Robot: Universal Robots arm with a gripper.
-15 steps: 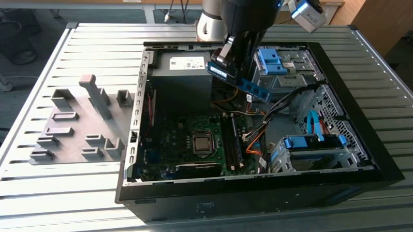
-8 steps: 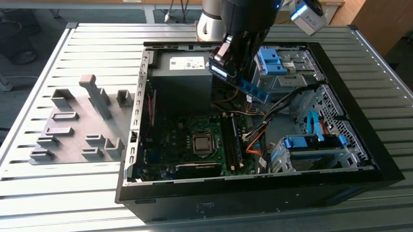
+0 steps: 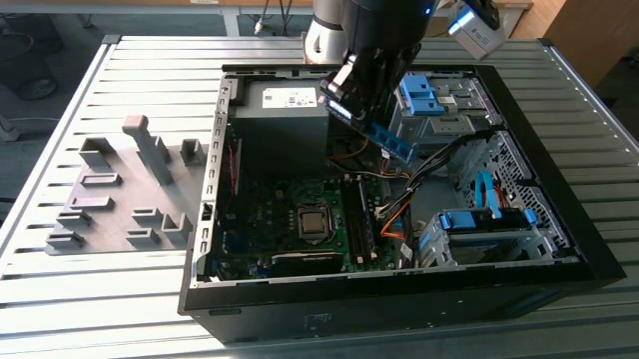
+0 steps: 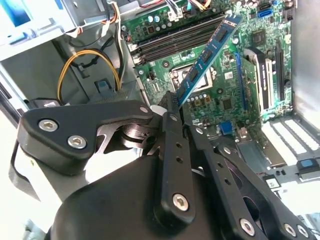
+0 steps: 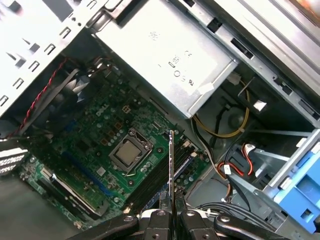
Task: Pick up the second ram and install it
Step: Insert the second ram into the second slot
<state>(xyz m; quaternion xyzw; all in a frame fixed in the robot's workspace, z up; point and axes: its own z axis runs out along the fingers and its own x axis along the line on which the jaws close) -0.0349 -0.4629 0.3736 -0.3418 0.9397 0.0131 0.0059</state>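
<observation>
My gripper (image 3: 372, 120) is shut on the second ram (image 3: 393, 141), a thin blue board with black chips that sticks out slanted beyond the fingertips. I hold it in the air above the open computer case (image 3: 215, 187), over the motherboard. In the second wrist view the second ram (image 4: 205, 55) reaches from the gripper (image 4: 170, 109) toward the long dark memory slots (image 4: 177, 37), apart from them. The first wrist view has the second ram (image 5: 171, 165) edge-on, clamped in the gripper (image 5: 171, 214), with the memory slots (image 5: 160, 180) below and behind it.
A grey power supply (image 3: 280, 112) sits at the case's far end, and the processor socket (image 3: 313, 222) lies beside the slots. Blue drive cages (image 3: 479, 224) and loose cables (image 3: 399, 202) crowd the exterior view's right. Grey plastic upright blocks (image 3: 120, 194) stand on the slatted table at the left.
</observation>
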